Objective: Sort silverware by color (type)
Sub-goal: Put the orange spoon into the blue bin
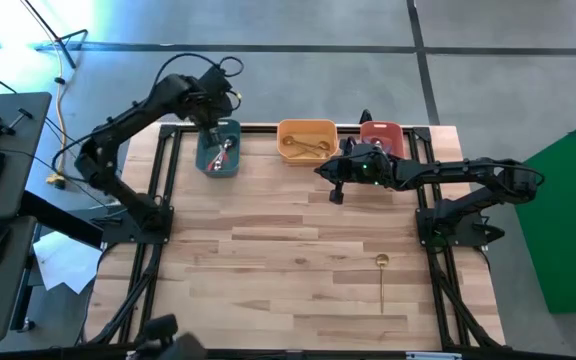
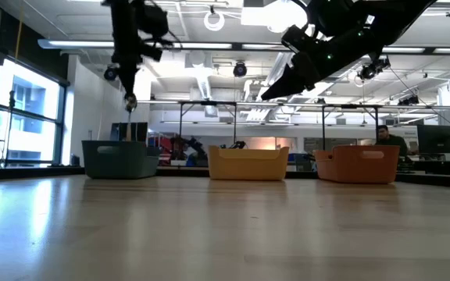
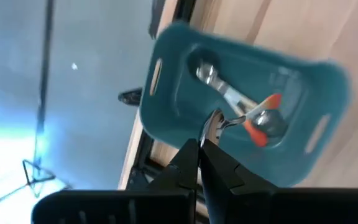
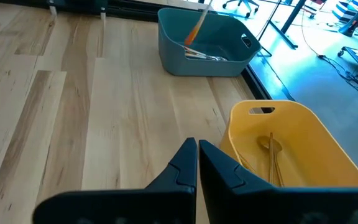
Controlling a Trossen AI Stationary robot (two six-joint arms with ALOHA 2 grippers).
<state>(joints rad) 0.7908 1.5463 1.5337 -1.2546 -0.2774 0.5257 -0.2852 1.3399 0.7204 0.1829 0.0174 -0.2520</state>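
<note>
Above teal bin (image 3: 166,93) — left gripper (image 3: 199,146) pinching red-handled spoon (image 3: 257,121).

Red-handled silverware (image 3: 253,115) in the teal bin (image 1: 218,160), gold trio (image 1: 306,148) in orange, one gold spoon (image 1: 381,275) on table.

We see bright, even light from ceiling fixtures (image 2: 241,19) in the low view, with daylight glaring through the windows (image 2: 22,117). In the high view the floor washes out blue-white at the upper left. The left wrist view is motion-blurred, the teal bin (image 3: 303,93) smeared; glints mark the metal utensil heads (image 3: 207,73). Soft shadows lie on the wooden table (image 1: 288,250).
</note>
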